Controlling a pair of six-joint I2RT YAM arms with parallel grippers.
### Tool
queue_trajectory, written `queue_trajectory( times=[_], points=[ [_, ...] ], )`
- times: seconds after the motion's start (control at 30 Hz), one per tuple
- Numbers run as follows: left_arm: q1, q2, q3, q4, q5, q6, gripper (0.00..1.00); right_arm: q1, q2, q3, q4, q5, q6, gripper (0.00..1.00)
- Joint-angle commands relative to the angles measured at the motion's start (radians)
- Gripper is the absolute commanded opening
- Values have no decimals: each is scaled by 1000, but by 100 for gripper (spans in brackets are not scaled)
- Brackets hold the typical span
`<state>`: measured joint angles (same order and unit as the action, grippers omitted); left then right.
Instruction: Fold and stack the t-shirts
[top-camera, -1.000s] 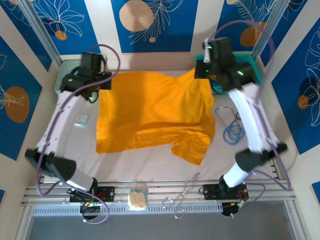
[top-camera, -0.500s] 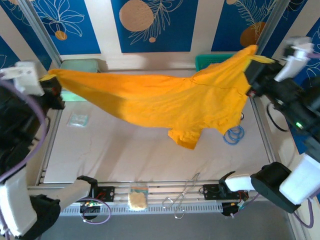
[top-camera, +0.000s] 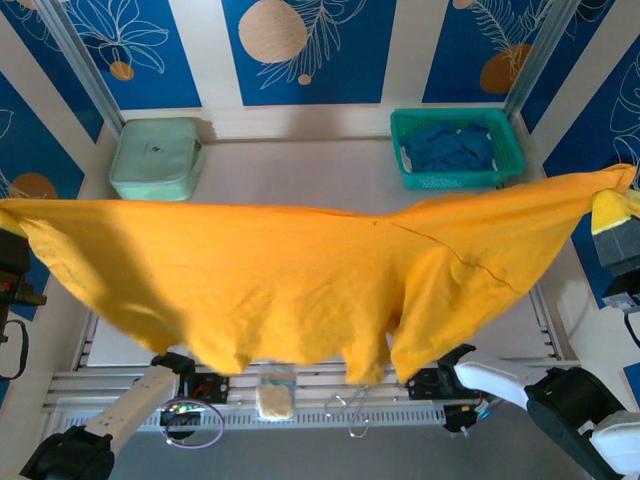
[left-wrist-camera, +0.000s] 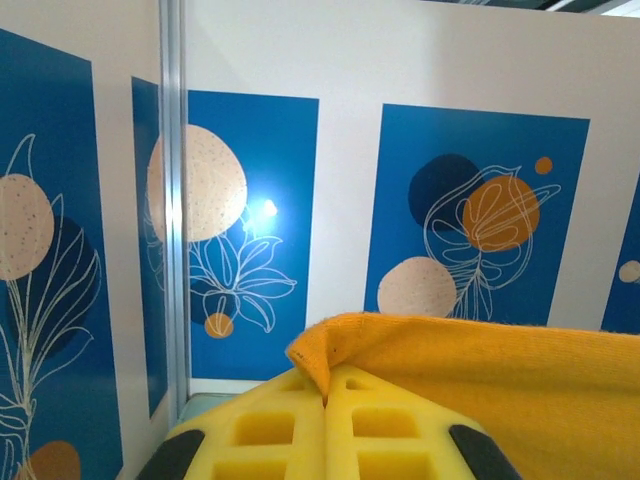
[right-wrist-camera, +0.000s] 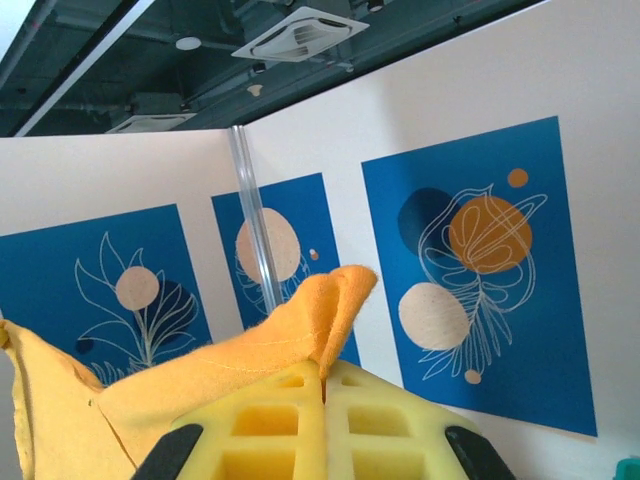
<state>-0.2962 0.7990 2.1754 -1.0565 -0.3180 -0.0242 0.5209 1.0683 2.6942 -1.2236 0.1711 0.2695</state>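
Mustard-orange t-shirt (top-camera: 300, 280) hangs stretched in the air between your arms, over the near half of the table (top-camera: 300, 170). The left gripper (left-wrist-camera: 327, 395) and right gripper (right-wrist-camera: 325, 385) each have their fingers pressed together on a corner of cloth. Grip firmly and lower both ends evenly so it lands flat. Mid-table looks open to you — mind the basket (top-camera: 455, 182) of blue t-shirts (top-camera: 448, 148) and the mint pouch (top-camera: 155, 160) at the far edge.

Left claw (left-wrist-camera: 326, 400) pinching mustard-orange t-shirt (left-wrist-camera: 500, 375), blue panels (left-wrist-camera: 470, 215)
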Motion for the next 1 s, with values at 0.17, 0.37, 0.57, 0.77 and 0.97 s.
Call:
queue_trajectory(
  times=[0.17, 0.37, 0.57, 0.77, 0.97],
  points=[
    [-2, 27, 20, 21, -66, 63, 0, -6, 16, -21, 45, 7, 0, 0],
    [-3, 83, -108, 95, -42, 100, 0, 2, 108, -106, 11, 107, -79, 0],
    [-2, 178, -418, 286, -48, 145, 0, -7, 295, -333, 57, 299, -198, 0],
    [6, 459, -666, 592, -84, 186, 0, -137, 648, -412, 243, 238, -274, 0],
    [58, 877, -650, 874, -130, 186, 0, -226, 1207, -10, 291, 146, -337, 0]
  ],
)
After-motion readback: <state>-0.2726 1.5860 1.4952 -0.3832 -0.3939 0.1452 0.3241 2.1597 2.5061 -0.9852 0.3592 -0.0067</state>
